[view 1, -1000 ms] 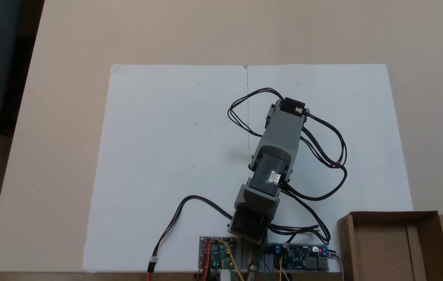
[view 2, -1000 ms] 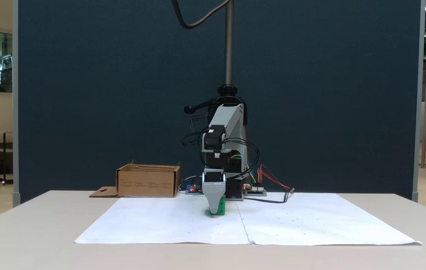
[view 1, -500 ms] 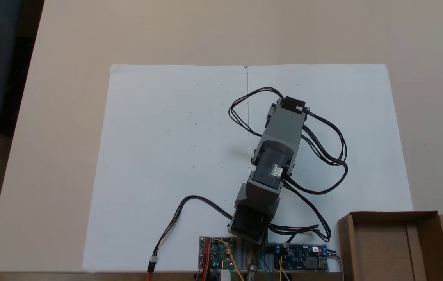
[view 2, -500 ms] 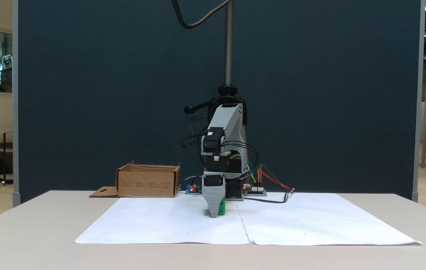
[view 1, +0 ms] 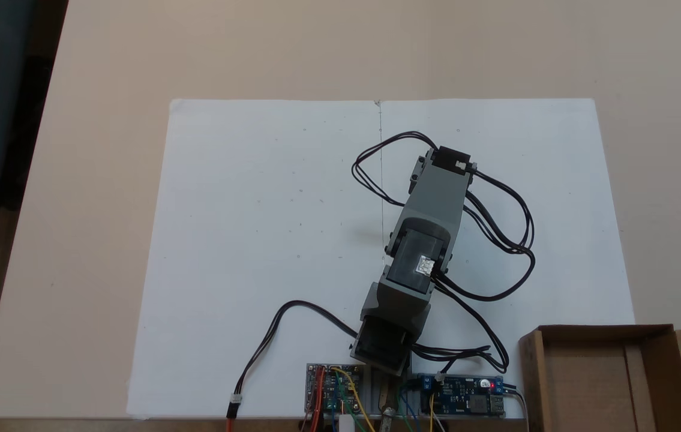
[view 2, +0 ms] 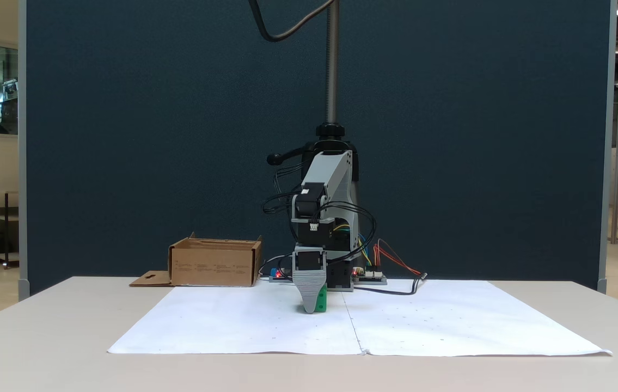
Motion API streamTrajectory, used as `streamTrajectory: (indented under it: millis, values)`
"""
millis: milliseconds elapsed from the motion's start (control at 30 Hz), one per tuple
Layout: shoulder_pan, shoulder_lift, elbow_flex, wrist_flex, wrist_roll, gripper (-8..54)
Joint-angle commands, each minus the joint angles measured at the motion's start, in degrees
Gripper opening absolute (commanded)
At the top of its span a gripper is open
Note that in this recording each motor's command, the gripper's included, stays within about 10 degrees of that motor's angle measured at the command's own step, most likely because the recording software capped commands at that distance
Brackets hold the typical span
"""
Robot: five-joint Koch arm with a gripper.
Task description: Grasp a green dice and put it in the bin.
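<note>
Down on the dice, bin waiting off to one side.

Left in a fixed view, the bin (view 2: 215, 262), empty; centre, the gripper (view 2: 311, 305) lower than a second ago, the green dice (view 2: 320, 301) against its tip on the paper (view 2: 450, 321); grip impossible to tell.

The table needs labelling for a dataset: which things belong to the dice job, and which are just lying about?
Job:
green dice
bin
gripper, its fingers down at the dice

Lying about:
white paper sheets
circuit boards
loose cables
</note>
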Motion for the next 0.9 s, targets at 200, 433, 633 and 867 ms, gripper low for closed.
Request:
streamTrajectory:
  millis: [200, 433, 633, 867]
  values:
    - [-0.5, 1.0, 0.5, 0.6, 0.7, 12.3]
    - [-0.4, 2.9, -9.2, 12.1, 5.9, 12.2]
    - [3.1, 3.2, -35.1, 28.5, 8.0, 12.2]
    - [17.8, 2.8, -51.3, 31.8, 8.1, 12.2]
